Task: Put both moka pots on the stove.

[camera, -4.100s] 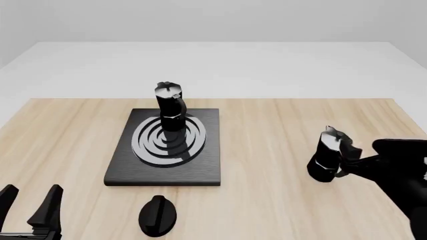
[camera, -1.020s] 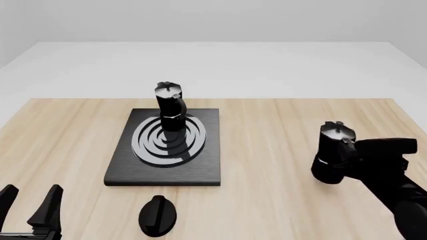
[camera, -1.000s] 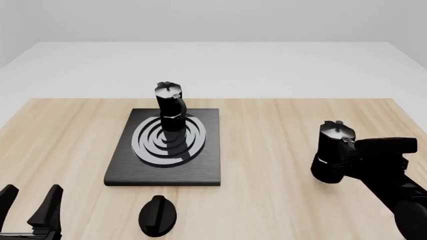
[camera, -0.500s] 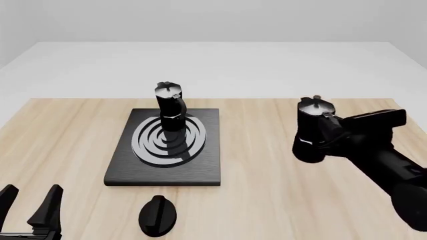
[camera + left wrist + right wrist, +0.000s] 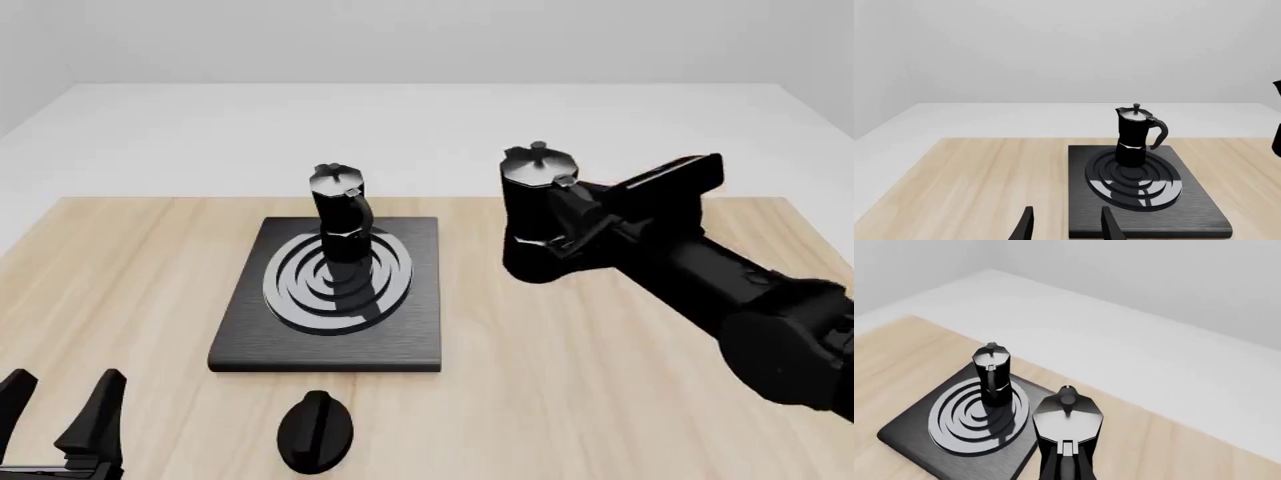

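While the left gripper (image 5: 60,415) sits low at the near left corner of the table (image 5: 561,370), its fingers (image 5: 104,400) stand wide apart with nothing between them; the left wrist view shows the two finger tips (image 5: 1026,225) parted over bare wood just near of the stove. To the right of that gripper, a flat black knob (image 5: 315,430) lies on the table near the stove's near edge, apart from it.

Farther in, the stove (image 5: 400,340) lies flat on the left-centre of the table, its silver ring burner (image 5: 287,285) facing up. One pot (image 5: 340,215) stands upright on the far part of the burner, its handle turned to the right in the front view.

Right of the stove, the second pot (image 5: 538,215) is held upright above the table, clear of the wood and not over the slab. The right gripper (image 5: 574,225) comes in from the right and its fingers are closed on this pot at the handle side. From the right wrist view the held pot's silver lid (image 5: 1067,412) shows close up, with the stove (image 5: 904,432) and the first pot (image 5: 993,372) beyond it.
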